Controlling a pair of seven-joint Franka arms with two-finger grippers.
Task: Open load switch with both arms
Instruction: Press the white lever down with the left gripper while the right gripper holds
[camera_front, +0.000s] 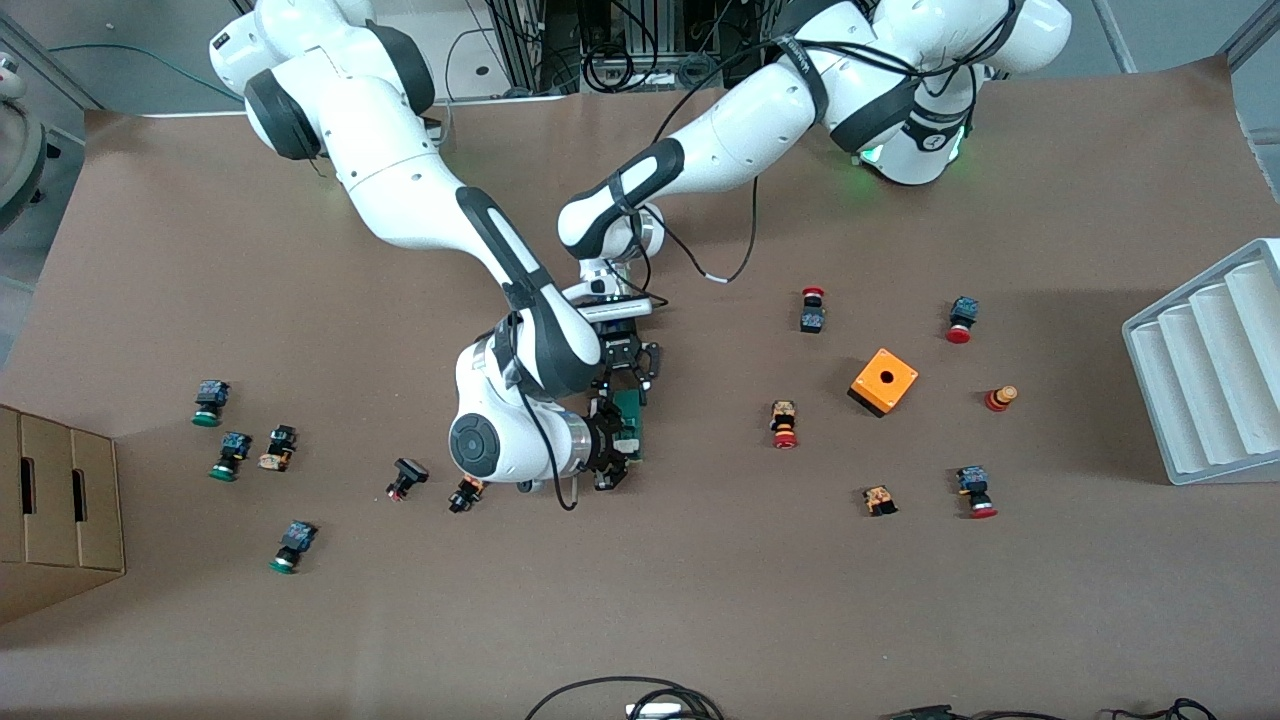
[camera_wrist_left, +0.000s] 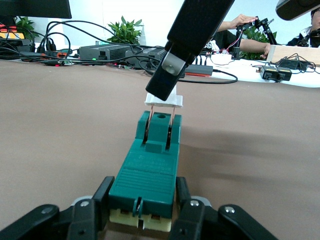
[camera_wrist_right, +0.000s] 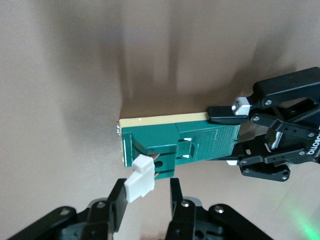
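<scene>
The load switch (camera_front: 631, 424) is a dark-green block lying on the brown table near its middle. My left gripper (camera_front: 628, 378) is open around one end of the switch (camera_wrist_left: 149, 170), with a finger on each long side. In the left wrist view the white tab (camera_wrist_left: 163, 101) at the far end stands lifted on two copper blades. In the right wrist view my right gripper (camera_wrist_right: 146, 200) is at that end of the load switch (camera_wrist_right: 190, 137). Its fingers stand apart around the white tab (camera_wrist_right: 139, 182), which touches one finger and leaves a gap to the other. The left gripper (camera_wrist_right: 227, 137) shows there too.
Small push buttons lie scattered toward both ends of the table, the closest (camera_front: 466, 494) beside the right hand. An orange box (camera_front: 884, 381) sits toward the left arm's end, a grey ribbed tray (camera_front: 1210, 370) at that edge, a cardboard box (camera_front: 55, 510) at the other edge.
</scene>
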